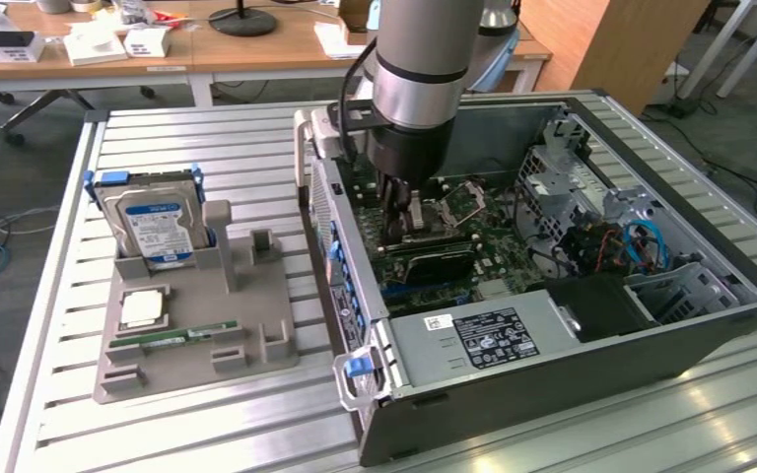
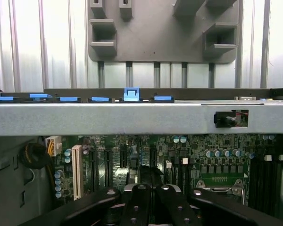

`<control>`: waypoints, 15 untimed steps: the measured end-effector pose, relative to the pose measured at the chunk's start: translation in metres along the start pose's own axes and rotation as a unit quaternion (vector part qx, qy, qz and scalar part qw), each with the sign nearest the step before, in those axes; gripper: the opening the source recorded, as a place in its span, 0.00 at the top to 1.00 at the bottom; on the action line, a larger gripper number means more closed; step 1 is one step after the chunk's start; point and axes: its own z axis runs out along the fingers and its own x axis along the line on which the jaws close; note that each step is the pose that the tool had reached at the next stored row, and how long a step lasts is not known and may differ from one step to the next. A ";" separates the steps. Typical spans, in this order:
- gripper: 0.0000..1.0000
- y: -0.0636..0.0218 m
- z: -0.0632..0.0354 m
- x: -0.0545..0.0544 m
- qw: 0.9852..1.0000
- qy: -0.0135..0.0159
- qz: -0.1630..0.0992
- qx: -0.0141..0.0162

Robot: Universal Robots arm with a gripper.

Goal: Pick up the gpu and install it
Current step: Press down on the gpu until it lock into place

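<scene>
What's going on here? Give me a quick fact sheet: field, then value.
arm: reaching down into the open computer case
gripper: just above the motherboard, over the gpu
gpu: dark card lying low on the motherboard under the gripper
parts holder: grey, on the table at the exterior view's left
hard drive: upright in the holder
memory stick: green, lying in the holder

An open computer case [image 1: 589, 325] lies on the desk [image 1: 221, 424], toward the exterior view's right. A parts holder [image 1: 194, 335] sits on the desk to its left, with a hard drive [image 1: 155, 227] standing at its far end. The claw [image 1: 412, 222] reaches down inside the case, just above the gpu [image 1: 434, 264] on the motherboard [image 1: 484, 246].
</scene>
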 end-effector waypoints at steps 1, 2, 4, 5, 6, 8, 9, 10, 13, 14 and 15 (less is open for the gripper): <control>0.89 0.0010 -0.0001 0.000 1.000 0.000 0.000 0.000; 0.89 0.0022 -0.0001 0.000 1.000 0.000 0.000 0.000; 0.89 0.0051 -0.0003 0.000 1.000 0.000 0.000 0.001; 0.89 0.0064 -0.0003 0.000 1.000 0.000 0.000 0.001; 0.89 0.0077 -0.0003 0.000 1.000 0.000 0.000 0.001; 0.89 0.0100 -0.0005 0.001 1.000 0.000 0.000 0.001; 0.89 0.0109 -0.0005 0.001 1.000 0.000 0.000 0.001; 0.89 0.0117 -0.0006 0.001 1.000 0.000 0.000 0.001; 0.89 0.0134 -0.0006 0.002 1.000 0.000 0.000 0.001; 0.89 0.0140 -0.0007 0.003 1.000 0.000 0.000 0.001; 0.89 0.0146 -0.0007 0.003 1.000 0.000 0.000 0.001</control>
